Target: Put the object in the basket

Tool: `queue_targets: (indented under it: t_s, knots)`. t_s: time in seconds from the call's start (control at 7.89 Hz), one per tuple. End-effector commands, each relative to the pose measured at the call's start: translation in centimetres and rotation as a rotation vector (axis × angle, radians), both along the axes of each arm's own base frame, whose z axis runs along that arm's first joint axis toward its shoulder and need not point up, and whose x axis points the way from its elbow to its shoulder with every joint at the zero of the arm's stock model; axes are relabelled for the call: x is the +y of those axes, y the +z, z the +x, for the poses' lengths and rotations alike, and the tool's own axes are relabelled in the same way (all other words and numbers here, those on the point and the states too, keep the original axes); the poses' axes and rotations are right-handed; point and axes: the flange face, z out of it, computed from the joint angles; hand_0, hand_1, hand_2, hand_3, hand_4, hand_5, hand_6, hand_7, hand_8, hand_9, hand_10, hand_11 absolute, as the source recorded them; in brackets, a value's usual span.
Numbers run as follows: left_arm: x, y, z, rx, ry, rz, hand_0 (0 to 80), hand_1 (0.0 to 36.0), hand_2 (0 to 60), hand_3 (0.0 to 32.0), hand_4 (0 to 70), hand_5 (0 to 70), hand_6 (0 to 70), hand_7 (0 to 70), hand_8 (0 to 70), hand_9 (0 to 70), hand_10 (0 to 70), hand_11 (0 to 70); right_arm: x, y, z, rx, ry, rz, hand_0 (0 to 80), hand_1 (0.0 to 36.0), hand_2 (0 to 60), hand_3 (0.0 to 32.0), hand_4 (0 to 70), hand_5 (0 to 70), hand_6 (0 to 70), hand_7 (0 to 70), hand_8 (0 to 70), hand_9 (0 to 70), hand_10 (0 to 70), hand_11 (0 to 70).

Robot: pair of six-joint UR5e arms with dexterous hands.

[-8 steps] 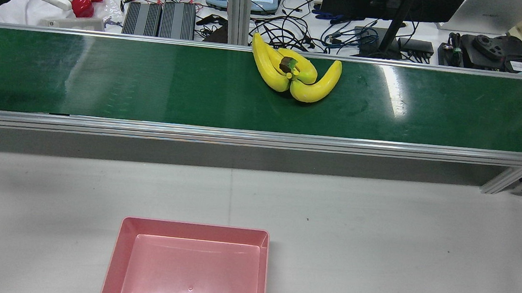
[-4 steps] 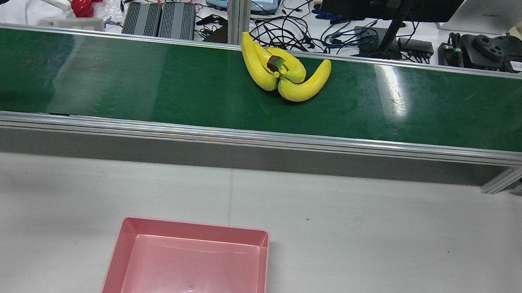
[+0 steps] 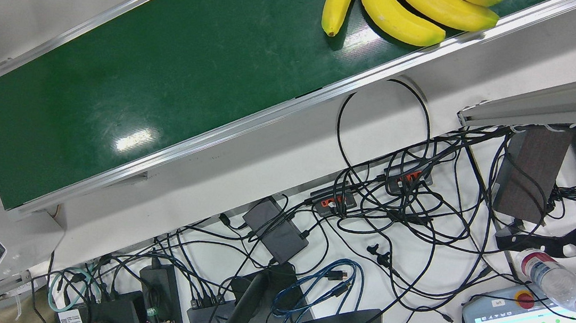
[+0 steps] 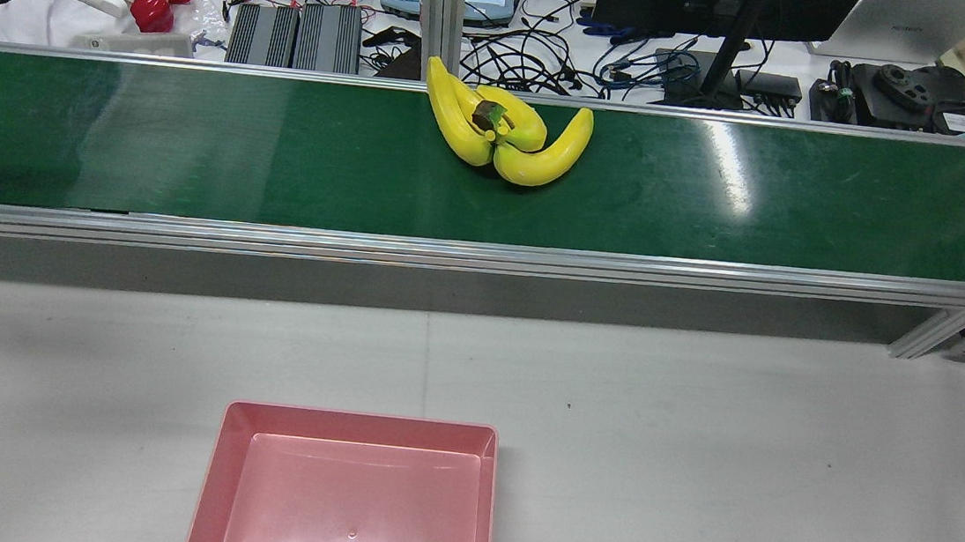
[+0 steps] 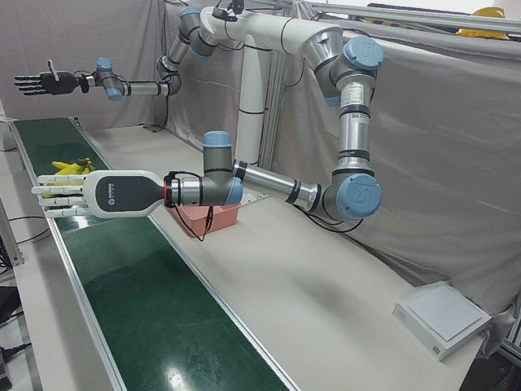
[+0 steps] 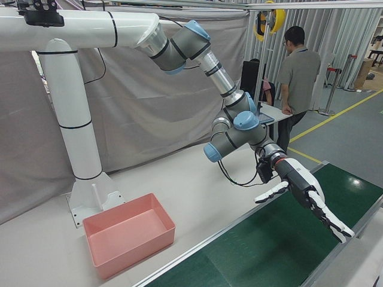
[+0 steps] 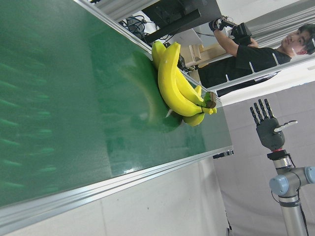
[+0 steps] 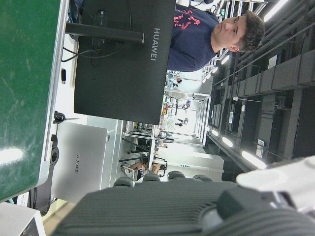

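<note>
Fingers (image 5: 50, 196) spread on both hands; one banana bunch (image 4: 503, 136), one basket (image 4: 348, 493).

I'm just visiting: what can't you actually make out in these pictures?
- Front view: the banana bunch is cut off by the top edge, so its stem is out of frame.
- Rear view: the pink basket is cut by the bottom edge, so its near wall is unseen.
- Right hand view: the right robot hand fills the bottom, blurred; neither bunch nor basket shows.
- Left-front view: the bunch is too small to count its fruit.
</note>
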Motion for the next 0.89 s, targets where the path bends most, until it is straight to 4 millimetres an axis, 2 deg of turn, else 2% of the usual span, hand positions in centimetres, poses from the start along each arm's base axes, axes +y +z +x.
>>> queue_targets:
  t_s: [0.0, 0.63, 0.76]
  knots:
    - [-0.03, 0.0, -0.42, 0.0, -0.006, -0.003, 59.5, 20.6, 0.0, 1.2, 7.8, 0.0, 0.0, 1.7, 4.3, 7.6, 1.2, 4.4, 0.0, 0.0, 0.0, 0.0, 0.0, 0.0, 0.0, 0.0, 0.0, 0.0, 0.0, 0.0, 0.0, 0.0, 0.0, 0.0, 0.0, 0.0]
    - [0.36, -0.13, 0.12, -0.011, 0.001, -0.007, 59.9, 21.2, 0.0, 2.8, 6.3, 0.0, 0.0, 1.5, 4.6, 7.6, 1.5, 5.0, 0.0, 0.0, 0.0, 0.0, 0.0, 0.0, 0.0, 0.0, 0.0, 0.0, 0.0, 0.0, 0.0, 0.0, 0.0, 0.0, 0.0, 0.0]
    - [0.26, -0.42, 0.15, -0.049, -0.015, 0.015, 58.6, 20.5, 0.0, 4.6, 4.2, 0.0, 0.0, 1.6, 4.6, 7.8, 1.8, 5.3, 0.0, 0.0, 0.0, 0.0, 0.0, 0.0, 0.0, 0.0, 0.0, 0.0, 0.0, 0.0, 0.0, 0.0, 0.0, 0.0, 0.0, 0.0]
